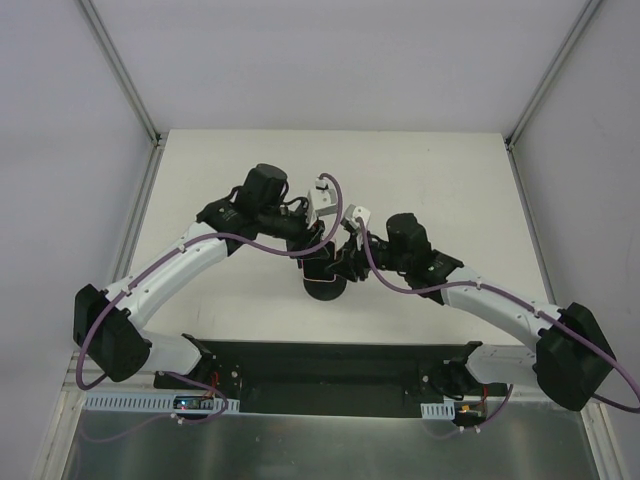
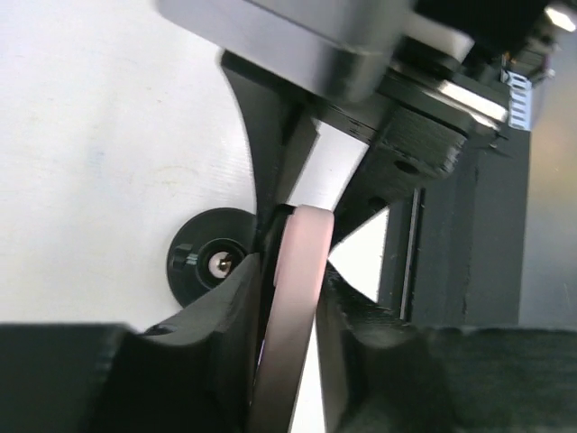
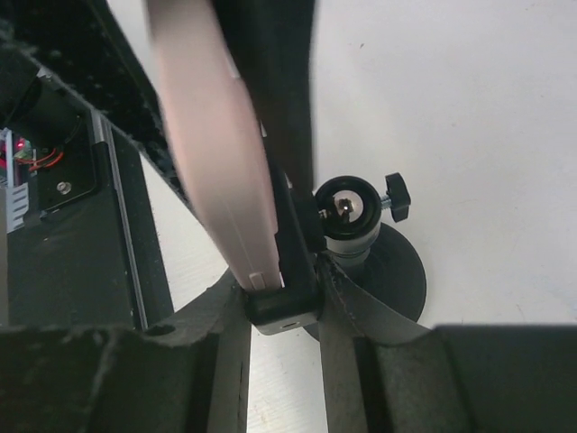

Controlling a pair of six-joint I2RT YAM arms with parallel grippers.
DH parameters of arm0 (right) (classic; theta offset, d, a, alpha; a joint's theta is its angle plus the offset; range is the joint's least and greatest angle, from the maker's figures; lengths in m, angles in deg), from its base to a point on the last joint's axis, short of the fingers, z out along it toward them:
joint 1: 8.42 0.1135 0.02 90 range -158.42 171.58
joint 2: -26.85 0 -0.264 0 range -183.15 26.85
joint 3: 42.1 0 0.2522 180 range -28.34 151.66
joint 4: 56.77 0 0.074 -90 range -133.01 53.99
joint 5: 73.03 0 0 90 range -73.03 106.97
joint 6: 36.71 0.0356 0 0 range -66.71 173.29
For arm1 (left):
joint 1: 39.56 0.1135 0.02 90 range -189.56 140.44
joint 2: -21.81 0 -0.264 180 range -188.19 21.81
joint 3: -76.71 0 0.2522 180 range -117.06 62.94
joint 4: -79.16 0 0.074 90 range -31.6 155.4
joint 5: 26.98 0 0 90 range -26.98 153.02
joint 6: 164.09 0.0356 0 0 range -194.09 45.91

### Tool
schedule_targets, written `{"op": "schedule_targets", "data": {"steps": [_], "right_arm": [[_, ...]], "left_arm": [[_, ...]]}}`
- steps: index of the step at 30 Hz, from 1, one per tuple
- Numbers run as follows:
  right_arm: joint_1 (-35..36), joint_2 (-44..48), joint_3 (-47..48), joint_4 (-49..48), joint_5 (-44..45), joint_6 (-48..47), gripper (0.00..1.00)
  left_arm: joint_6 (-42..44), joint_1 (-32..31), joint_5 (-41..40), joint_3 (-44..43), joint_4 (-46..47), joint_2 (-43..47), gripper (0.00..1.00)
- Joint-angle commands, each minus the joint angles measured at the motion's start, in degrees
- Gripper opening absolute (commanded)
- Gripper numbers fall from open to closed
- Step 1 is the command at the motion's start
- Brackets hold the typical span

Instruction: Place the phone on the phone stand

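Observation:
The pink-edged phone (image 2: pixel 302 262) stands on edge between my left gripper's fingers; my left gripper (image 2: pixel 293 298) is opening around it. In the right wrist view the phone (image 3: pixel 212 144) leans, its lower end resting in the phone stand's black clamp bracket (image 3: pixel 287 311). My right gripper (image 3: pixel 284 293) is shut on that bracket. The stand's ball joint (image 3: pixel 347 207) and round disc base (image 3: pixel 401 271) sit just behind. In the top view both grippers, left (image 1: pixel 318 260) and right (image 1: pixel 348 262), meet over the stand's base (image 1: pixel 325 290); the phone is partly hidden there.
The white table (image 1: pixel 230 180) lies all around the stand. A black base plate (image 1: pixel 330 365) runs along the near edge between the arm bases. White walls with metal rails (image 1: pixel 140 110) close the sides.

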Motion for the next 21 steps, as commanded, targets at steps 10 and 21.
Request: {"op": "schedule_targets", "data": {"steps": [10, 21], "right_arm": [[1.8, 5.2, 4.4, 7.2, 14.7, 3.7, 0.63], [12.8, 14.5, 13.7, 31.9, 39.6, 19.7, 0.96]], "left_arm": [[-13.3, 3.4, -3.9, 1.7, 12.8, 15.4, 0.99], [-25.1, 9.5, -26.7, 8.1, 17.5, 25.5, 0.99]]}}
